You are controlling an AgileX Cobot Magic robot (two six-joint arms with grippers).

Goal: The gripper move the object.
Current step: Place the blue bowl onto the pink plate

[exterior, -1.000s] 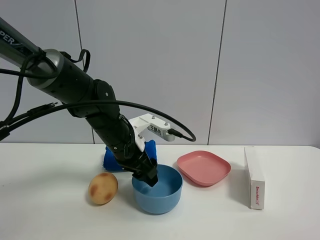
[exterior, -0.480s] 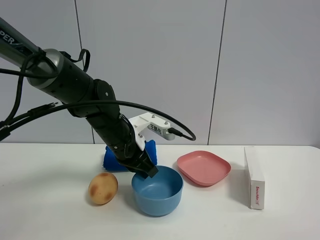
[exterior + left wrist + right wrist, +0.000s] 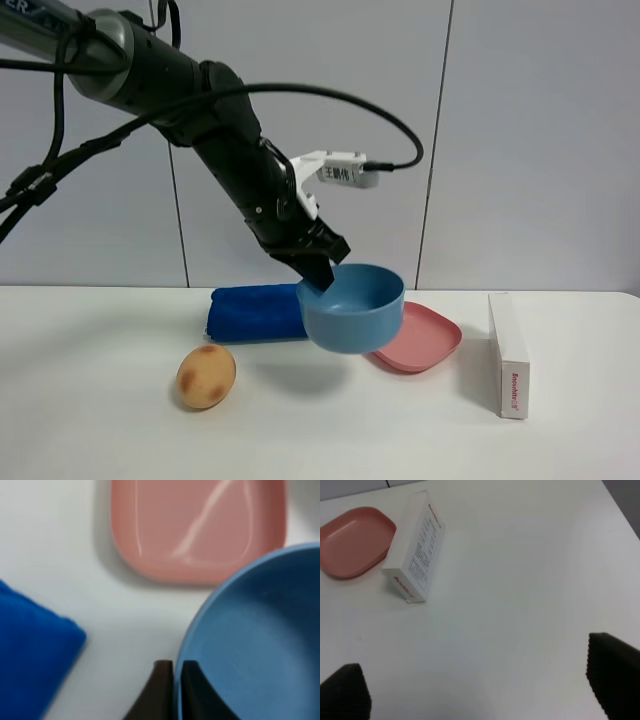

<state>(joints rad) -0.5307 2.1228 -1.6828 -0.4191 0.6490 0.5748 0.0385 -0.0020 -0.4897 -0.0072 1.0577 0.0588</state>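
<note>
My left gripper (image 3: 318,272) is shut on the rim of the light-blue bowl (image 3: 352,308) and holds it in the air above the table, partly over the near-left edge of the pink plate (image 3: 418,338). In the left wrist view the two black fingertips (image 3: 162,680) pinch the bowl's rim (image 3: 192,630), with the bowl (image 3: 255,640) beside them and the pink plate (image 3: 197,527) below. My right gripper (image 3: 475,690) is open and empty over bare table; it does not show in the exterior view.
A dark-blue folded towel (image 3: 252,313) lies behind the bowl. A brown round object (image 3: 206,376) sits at the front left. A white box (image 3: 509,354) stands on edge at the right, also in the right wrist view (image 3: 415,555).
My left gripper has closed on the bowl's rim, lifted it off the table and carried it up and to the right, toward the pink plate.
</note>
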